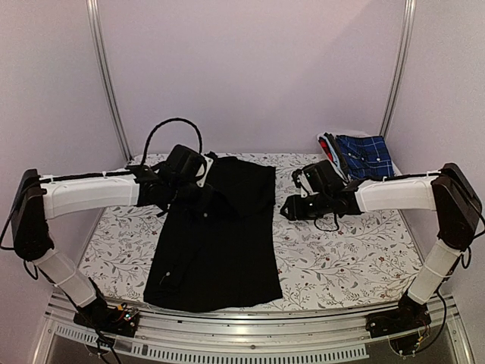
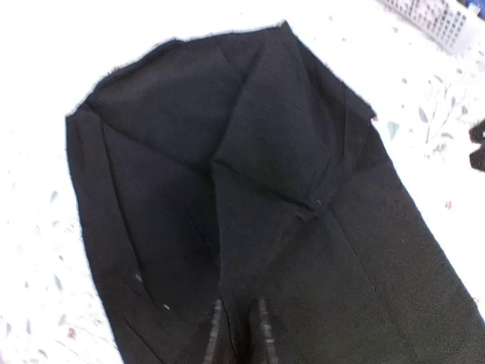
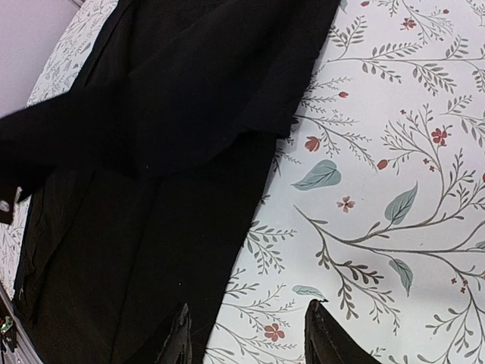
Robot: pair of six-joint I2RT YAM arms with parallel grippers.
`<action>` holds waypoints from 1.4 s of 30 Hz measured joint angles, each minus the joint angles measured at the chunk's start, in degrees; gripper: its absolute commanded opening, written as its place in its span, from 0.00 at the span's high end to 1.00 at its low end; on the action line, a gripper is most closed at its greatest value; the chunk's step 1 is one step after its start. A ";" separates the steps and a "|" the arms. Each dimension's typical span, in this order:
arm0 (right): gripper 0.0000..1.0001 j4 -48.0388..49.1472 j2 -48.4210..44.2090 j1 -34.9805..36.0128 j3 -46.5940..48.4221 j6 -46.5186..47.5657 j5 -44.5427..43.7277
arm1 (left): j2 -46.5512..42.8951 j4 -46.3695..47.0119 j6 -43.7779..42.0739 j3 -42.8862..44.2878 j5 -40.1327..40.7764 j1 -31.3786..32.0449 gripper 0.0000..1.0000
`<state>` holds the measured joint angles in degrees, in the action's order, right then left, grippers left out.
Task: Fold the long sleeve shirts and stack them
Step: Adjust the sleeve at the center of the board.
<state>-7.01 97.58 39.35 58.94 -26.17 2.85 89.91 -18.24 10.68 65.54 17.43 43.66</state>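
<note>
Black shirt (image 1: 216, 243) lay on the left-centre of the tabletop (image 1: 356, 258). It ran from close to the far edge down to the near edge, where its hem sat just short of the edge. The lower body was spread flat. The upper part was folded over itself, with creases and an overlapping flap visible from both wrist views.

Left gripper (image 2: 239, 345) was positioned over the upper left part of the shirt, toward the far-left corner. Its fingers (image 2: 216, 341) stood close together with black cloth in the narrow gap, and the jaws appeared clamped on a fold of the shirt.

Right gripper (image 3: 248, 337) was at mid-table, just beside the shirt's right edge. Its jaws stood well apart and held nothing. One finger was over the shirt's border and the other over the bare floral cover. Contact with the surface could not be determined.

Blue checked cloth (image 1: 367, 155) was at the far-right corner, well apart from the black shirt. A white slotted basket (image 2: 439, 19) showed in the left wrist view beyond the shirt.
</note>
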 measured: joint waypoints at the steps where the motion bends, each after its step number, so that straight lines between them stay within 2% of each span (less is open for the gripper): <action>1: 0.50 -0.13 0.24 0.00 0.13 0.02 0.02 | 0.96 -0.48 -0.09 -0.96 0.15 1.31 0.51; 5: 0.50 -0.81 0.76 0.00 0.68 0.04 0.02 | 4.72 -3.13 1.79 -4.66 -0.63 4.79 0.40; 9: 0.50 -1.57 0.87 0.00 1.20 0.26 0.02 | 3.72 -4.07 7.76 -6.86 -3.61 5.03 0.42; 11: 0.50 -1.95 1.01 0.00 1.70 0.44 0.02 | 2.01 -3.80 12.24 -7.10 -4.94 4.59 0.47; 14: 0.49 -2.25 1.07 0.00 2.16 0.70 0.02 | -2.14 -2.84 20.61 -8.41 -7.76 3.50 0.46; 18: 0.44 -3.08 1.20 0.09 3.54 1.66 0.68 | -6.99 -0.87 29.79 -12.87 -11.02 0.94 0.46; 24: 0.38 -4.98 5.27 4.15 12.74 1.05 2.38 | -12.83 0.13 37.90 -20.48 -14.69 -3.74 0.46; 33: 0.24 -5.92 17.66 17.53 29.31 -5.05 1.79 | -21.07 0.85 40.33 -25.18 -19.52 -11.30 0.45; 37: 0.23 -7.23 22.08 20.20 33.75 -7.96 1.51 | -23.65 1.60 39.80 -26.91 -22.01 -14.64 0.45; 42: 0.28 -8.13 27.02 20.72 37.42 -12.41 0.33 | -25.00 2.21 38.93 -28.13 -25.07 -17.07 0.46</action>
<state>-15.14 124.60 60.07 96.36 -38.59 3.18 64.90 -16.03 49.60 37.41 -7.64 26.59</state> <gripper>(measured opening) 0.744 0.549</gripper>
